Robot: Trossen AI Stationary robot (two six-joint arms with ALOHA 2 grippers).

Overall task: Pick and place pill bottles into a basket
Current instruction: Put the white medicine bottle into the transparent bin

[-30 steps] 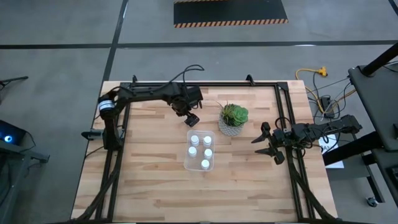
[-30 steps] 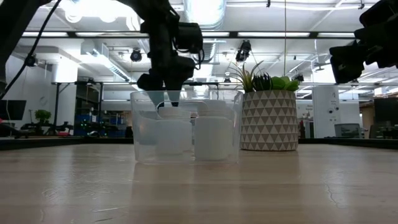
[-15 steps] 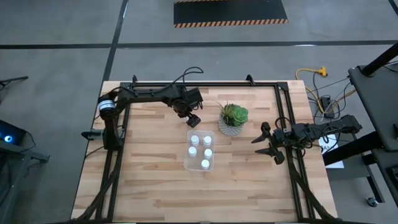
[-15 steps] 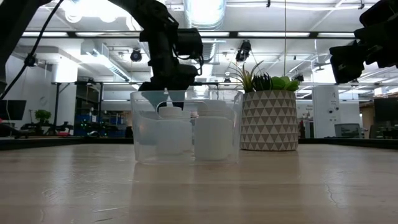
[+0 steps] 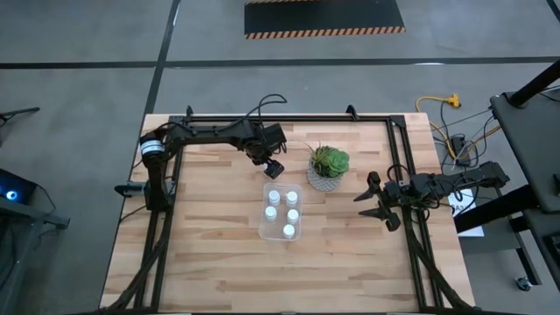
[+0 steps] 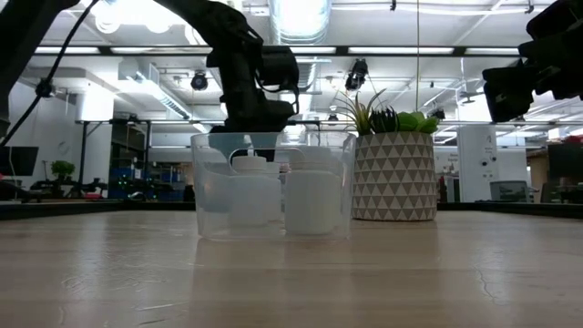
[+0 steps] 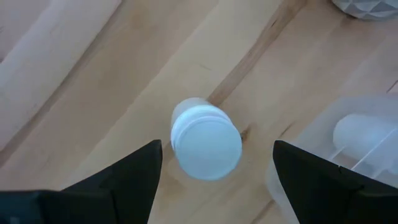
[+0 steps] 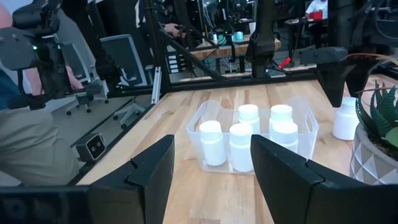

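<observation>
The clear basket stands mid-table with several white pill bottles upright in it; they also show in the right wrist view. One more pill bottle stands upright on the wood just beyond the basket's far end, near the plant. My left gripper hangs over that bottle, pointing down. It is open, with a finger on either side of the bottle and touching nothing. My right gripper is open and empty at the table's right side.
A grey patterned pot with a green succulent stands just right of the loose bottle and behind the basket's right corner. A black frame runs along the table's far and side edges. A person sits beyond the table's left side.
My left gripper has drawn a little toward the plant. It has come lower behind the basket, so its fingertips no longer show over the basket's rim in the low view.
</observation>
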